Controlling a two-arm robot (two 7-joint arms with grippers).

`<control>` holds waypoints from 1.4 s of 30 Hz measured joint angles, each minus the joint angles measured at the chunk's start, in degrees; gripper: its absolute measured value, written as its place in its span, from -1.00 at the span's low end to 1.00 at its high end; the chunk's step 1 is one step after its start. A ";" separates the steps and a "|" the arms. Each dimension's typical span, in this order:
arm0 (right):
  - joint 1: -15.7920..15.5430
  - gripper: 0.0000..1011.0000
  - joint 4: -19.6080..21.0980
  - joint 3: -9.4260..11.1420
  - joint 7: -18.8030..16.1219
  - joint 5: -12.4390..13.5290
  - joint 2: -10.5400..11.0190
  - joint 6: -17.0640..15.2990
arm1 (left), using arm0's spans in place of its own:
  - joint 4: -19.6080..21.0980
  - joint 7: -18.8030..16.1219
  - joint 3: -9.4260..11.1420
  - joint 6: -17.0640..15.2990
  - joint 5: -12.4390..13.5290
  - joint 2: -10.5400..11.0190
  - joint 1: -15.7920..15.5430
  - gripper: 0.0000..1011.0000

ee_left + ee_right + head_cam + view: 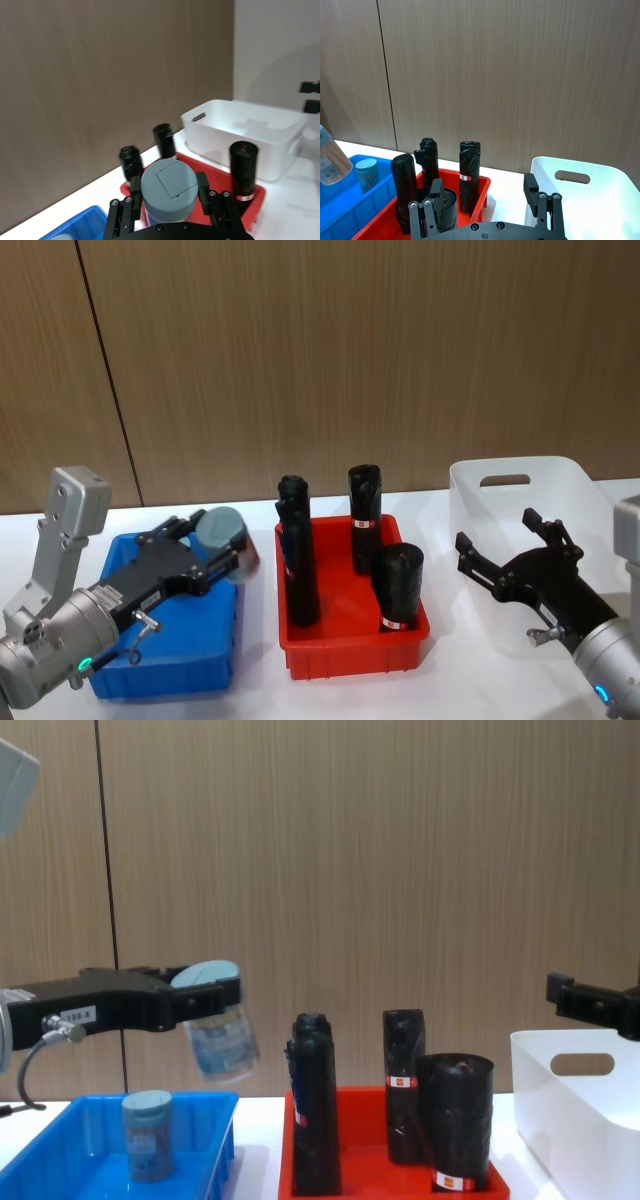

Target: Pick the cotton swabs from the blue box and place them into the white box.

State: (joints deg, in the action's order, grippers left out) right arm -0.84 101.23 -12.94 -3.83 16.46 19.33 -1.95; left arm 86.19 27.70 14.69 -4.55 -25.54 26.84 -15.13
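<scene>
Two tubs of cotton swabs (218,1040), four black rolls (300,575), one blue box (190,645), one red tray (350,655), one white box (560,472)

- Black rolls (405,1085): each carries a red label (400,1082) with small white marks, set low on its side; the print cannot be read.
- Cotton swabs tub (222,1038): a pale printed label on its clear wall; not legible.
- Left gripper (210,998): a white tag (75,1016) with dark characters on its body; not legible.

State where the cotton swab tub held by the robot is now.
The cotton swab tub hangs at left in the chest view, gripped by the left hand above the right edge of the blue box, near the red tray.
</scene>
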 joint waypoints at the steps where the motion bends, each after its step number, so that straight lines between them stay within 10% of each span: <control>1: 0.00 0.98 0.00 0.00 0.00 0.00 0.00 0.00 | 0.02 0.76 0.02 0.18 -0.22 0.02 -0.01 0.31; 27: 0.00 0.98 0.00 0.00 0.00 0.00 0.00 0.00 | -4.45 23.18 2.79 1.52 -5.38 -2.02 -3.22 0.31; 42: 0.00 0.98 0.00 0.00 0.00 0.00 0.00 0.00 | -5.86 26.93 4.03 0.23 -5.15 -2.51 -4.14 0.31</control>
State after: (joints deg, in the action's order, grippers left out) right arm -0.84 101.23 -12.94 -3.83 16.46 19.33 -1.95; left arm 80.33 54.63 18.72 -4.33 -30.69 24.33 -19.27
